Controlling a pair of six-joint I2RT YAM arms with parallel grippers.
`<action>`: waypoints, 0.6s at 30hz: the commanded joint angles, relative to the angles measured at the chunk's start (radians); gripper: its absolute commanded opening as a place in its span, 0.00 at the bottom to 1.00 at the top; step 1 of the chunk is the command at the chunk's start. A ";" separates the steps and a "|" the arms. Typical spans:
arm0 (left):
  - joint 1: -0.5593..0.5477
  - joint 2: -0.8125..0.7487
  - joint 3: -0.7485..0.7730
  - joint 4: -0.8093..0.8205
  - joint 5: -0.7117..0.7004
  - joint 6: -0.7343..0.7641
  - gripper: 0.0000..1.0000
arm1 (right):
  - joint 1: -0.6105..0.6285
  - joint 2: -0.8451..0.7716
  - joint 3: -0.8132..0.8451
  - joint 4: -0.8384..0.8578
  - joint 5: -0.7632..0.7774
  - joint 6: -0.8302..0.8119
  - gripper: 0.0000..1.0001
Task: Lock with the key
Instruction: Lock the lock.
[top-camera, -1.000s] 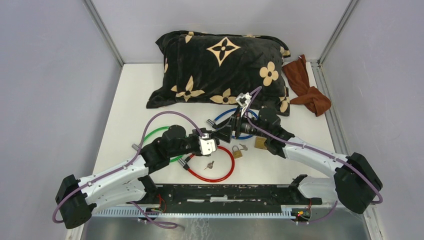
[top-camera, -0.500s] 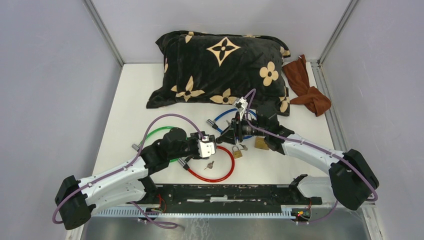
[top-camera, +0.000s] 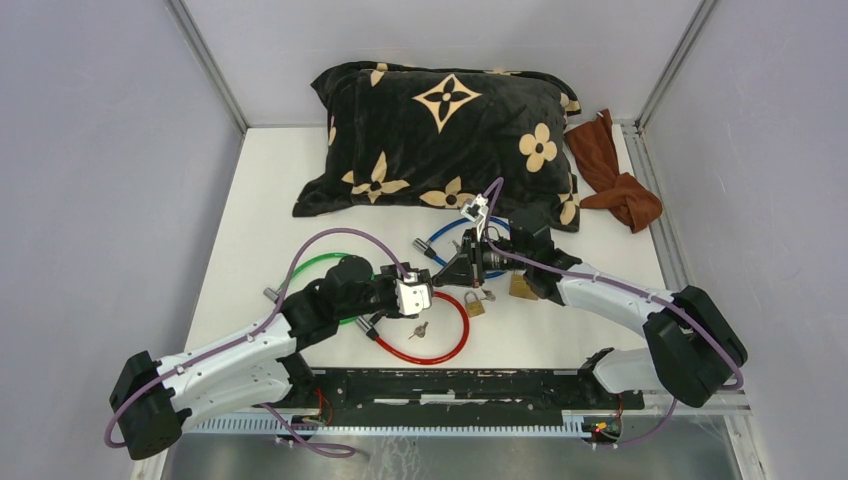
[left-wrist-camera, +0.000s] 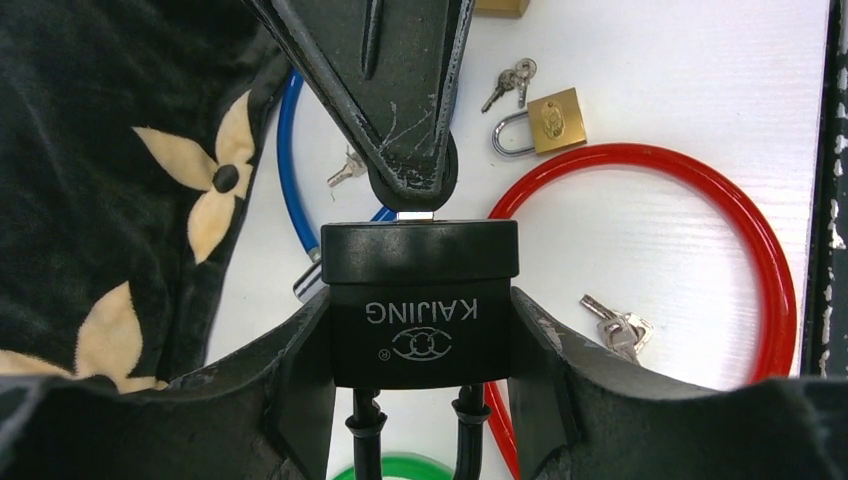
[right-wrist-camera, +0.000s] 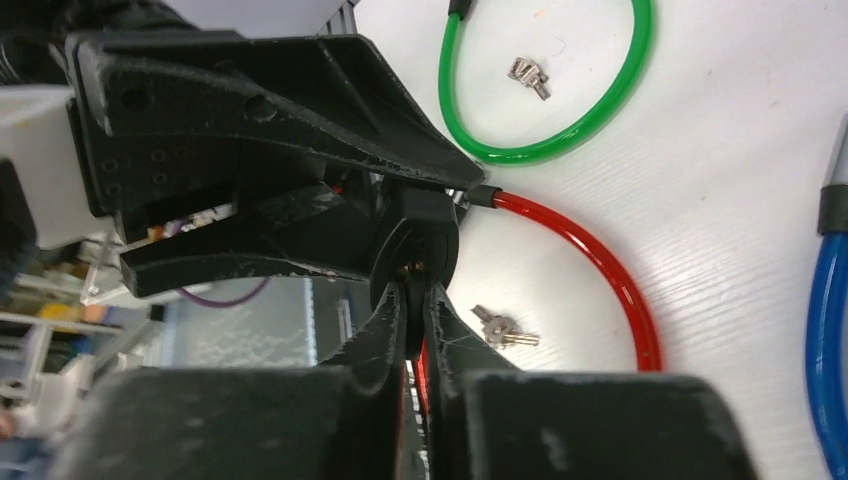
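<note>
Left wrist view: my left gripper (left-wrist-camera: 418, 312) clamps the black lock body (left-wrist-camera: 420, 262) from both sides, its jaws pressed against the flanks, the lettered face turned to the camera; the red cable (left-wrist-camera: 700, 200) is separate from this body and lies looped on the white table (left-wrist-camera: 650, 60).

The lock body is held above the table at mid-scene, between the two arms; my right gripper (right-wrist-camera: 413, 295) meets its free end head-on, jaws drawn nearly together and pinching the key (left-wrist-camera: 415, 214); of the key I see only a sliver of bright metal between fingertip and lock body, so I cannot tell how deep it sits.

On the table: a brass padlock (left-wrist-camera: 555, 120) with a small key pair (left-wrist-camera: 508, 84) just beside it, outside the red loop; a loose key bunch (left-wrist-camera: 618, 328) inside the loop; a blue cable (left-wrist-camera: 288, 150) near the pillow (top-camera: 440, 130); a green cable (right-wrist-camera: 560, 140) ringing another small key (right-wrist-camera: 528, 75).

Far right corner: a brown cloth (top-camera: 610, 170).
</note>
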 joint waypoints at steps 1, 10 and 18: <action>-0.004 -0.029 0.006 0.146 -0.025 -0.050 0.02 | -0.001 -0.015 -0.001 0.079 -0.035 0.023 0.00; -0.001 -0.077 -0.021 0.090 -0.063 -0.055 0.02 | -0.131 -0.117 -0.013 -0.083 0.051 -0.064 0.00; 0.005 -0.099 -0.039 0.089 -0.069 -0.065 0.02 | -0.182 -0.168 -0.024 -0.263 0.116 -0.158 0.00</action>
